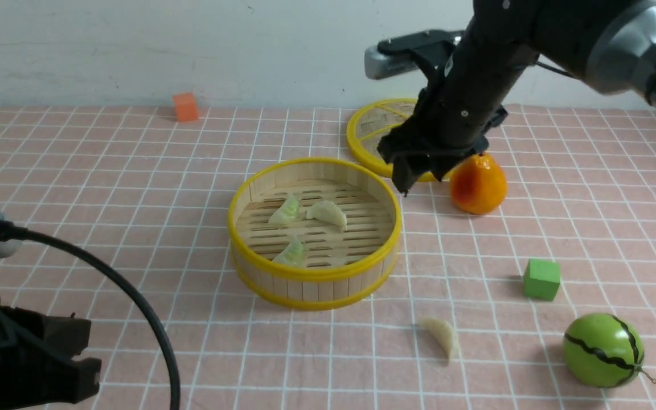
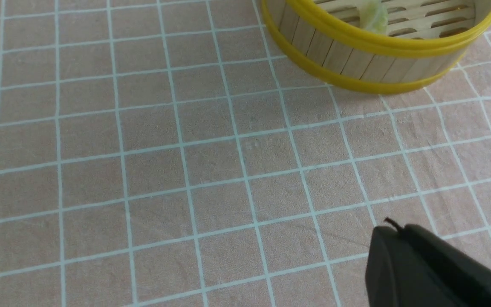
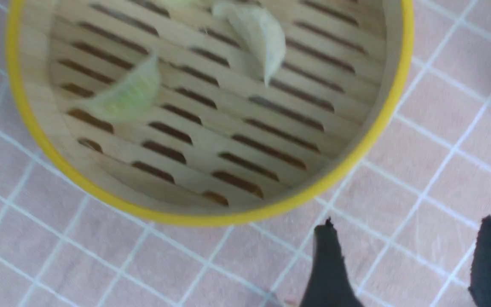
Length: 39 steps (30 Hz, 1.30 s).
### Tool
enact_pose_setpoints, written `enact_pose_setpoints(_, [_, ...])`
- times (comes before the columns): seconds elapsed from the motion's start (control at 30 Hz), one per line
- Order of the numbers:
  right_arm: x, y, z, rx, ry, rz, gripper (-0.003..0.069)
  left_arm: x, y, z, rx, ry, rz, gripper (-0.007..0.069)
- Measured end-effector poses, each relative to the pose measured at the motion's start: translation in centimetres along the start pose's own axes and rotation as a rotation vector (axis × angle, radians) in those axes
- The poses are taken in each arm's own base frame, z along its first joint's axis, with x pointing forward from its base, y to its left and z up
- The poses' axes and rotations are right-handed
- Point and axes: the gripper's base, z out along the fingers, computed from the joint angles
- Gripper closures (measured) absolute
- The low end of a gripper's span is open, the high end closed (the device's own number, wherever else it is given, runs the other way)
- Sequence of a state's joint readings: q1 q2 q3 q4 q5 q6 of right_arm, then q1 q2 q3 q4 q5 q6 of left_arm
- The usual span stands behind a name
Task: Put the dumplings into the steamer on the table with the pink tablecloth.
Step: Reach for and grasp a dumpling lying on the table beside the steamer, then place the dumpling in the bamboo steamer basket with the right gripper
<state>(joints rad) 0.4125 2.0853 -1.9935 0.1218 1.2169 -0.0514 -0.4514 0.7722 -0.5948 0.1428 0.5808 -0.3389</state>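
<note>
The steamer (image 1: 311, 277) stands mid-table on the pink tablecloth (image 1: 134, 199). Inside it lie two green dumplings (image 1: 286, 210) (image 1: 292, 253) and one cream dumpling (image 1: 328, 213). Another cream dumpling (image 1: 443, 337) lies on the cloth, in front and to the right of the steamer. My right gripper (image 1: 422, 179) hangs just beyond the steamer's far right rim, open and empty; its wrist view shows the gripper (image 3: 407, 226) over bare cloth beside the steamer (image 3: 356, 140). My left gripper (image 1: 77, 364) hangs in the air at the front left, shut and empty, also seen as the gripper (image 2: 392, 228) near the steamer (image 2: 356, 55).
A flat yellow-rimmed lid (image 1: 370, 128) lies behind the steamer, partly hidden by my right arm. An orange fruit (image 1: 478, 183) sits right of the gripper. A green cube (image 1: 541, 279) and a toy watermelon (image 1: 602, 350) stand at the front right. An orange cube (image 1: 185, 106) sits far back left.
</note>
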Motion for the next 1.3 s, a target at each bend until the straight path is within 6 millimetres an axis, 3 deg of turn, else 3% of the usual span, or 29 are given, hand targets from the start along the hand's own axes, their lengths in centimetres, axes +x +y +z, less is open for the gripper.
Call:
enact_pose_setpoints(0.03, [0.2,0.0,0.2,0.001,0.012,0.001,0.0235,0.0,0.0,0.0,0.000,0.000,0.000,0.0628])
enact_pose_setpoints(0.07, [1.9,-0.3,2.5,0.003,0.113,0.017,0.0244,0.0,0.0,0.0,0.001,0.000,-0.002,0.0627])
enact_pose_setpoints(0.17, [3.7,-0.3,4.6,-0.004,0.211,0.028,0.0248,0.0,0.0,0.0,0.002,0.001,-0.003,0.0627])
enact_pose_setpoints(0.2, [5.3,-0.3,6.1,-0.016,0.284,0.042,0.0248,0.0,0.0,0.0,0.003,0.000,-0.004,0.0627])
enact_pose_setpoints(0.37, [7.9,0.1,9.0,-0.072,0.327,0.076,0.0280,-0.2,-0.1,0.0,0.012,-0.024,-0.005,0.0623])
enact_pose_setpoints(0.4, [7.9,0.1,9.0,-0.073,0.327,0.075,0.0280,-0.2,-0.1,0.0,0.012,-0.024,-0.005,0.0622])
enact_pose_setpoints(0.6, [8.7,0.1,10.0,-0.076,0.290,0.064,0.0458,-0.2,-0.1,0.0,0.013,-0.026,-0.006,0.0622])
enact_pose_setpoints(0.7, [8.7,0.0,9.9,-0.075,0.286,0.042,0.0462,-0.2,-0.1,0.0,0.013,-0.026,-0.006,0.0621])
enact_pose_setpoints(0.8, [8.4,0.0,9.6,-0.072,0.287,0.023,0.0462,-0.2,-0.1,0.0,0.013,-0.026,-0.006,0.0617])
enact_pose_setpoints(0.9, [7.5,0.3,8.0,-0.078,0.290,-0.008,0.0462,-0.2,-0.1,0.0,0.013,-0.026,-0.006,0.0613])
enact_pose_setpoints(0.97, [5.9,1.3,4.8,-0.094,0.234,-0.064,0.0462,-0.2,-0.1,0.0,0.013,-0.026,-0.006,0.0610])
enact_pose_setpoints(1.0, [5.8,1.4,4.5,-0.096,0.227,-0.070,0.0462,-0.2,-0.1,0.0,0.013,-0.026,-0.006,0.0609])
enact_pose_setpoints(1.07, [3.6,3.1,0.3,-0.128,0.081,-0.166,0.0462,-0.2,-0.1,0.0,0.013,-0.026,-0.006,0.0609])
enact_pose_setpoints(1.13, [1.7,4.6,-2.5,-0.148,-0.074,-0.262,0.0462,-0.2,-0.1,0.0,0.013,-0.026,-0.006,0.0608])
enact_pose_setpoints(1.2, [0.5,5.7,-3.7,-0.149,-0.203,-0.334,0.0462,-0.2,-0.1,0.0,0.013,-0.026,-0.006,0.0608])
enact_pose_setpoints(1.3, [-0.7,6.4,-3.4,-0.134,-0.313,-0.392,0.0462,-0.2,-0.1,0.0,0.013,-0.026,-0.006,0.0606])
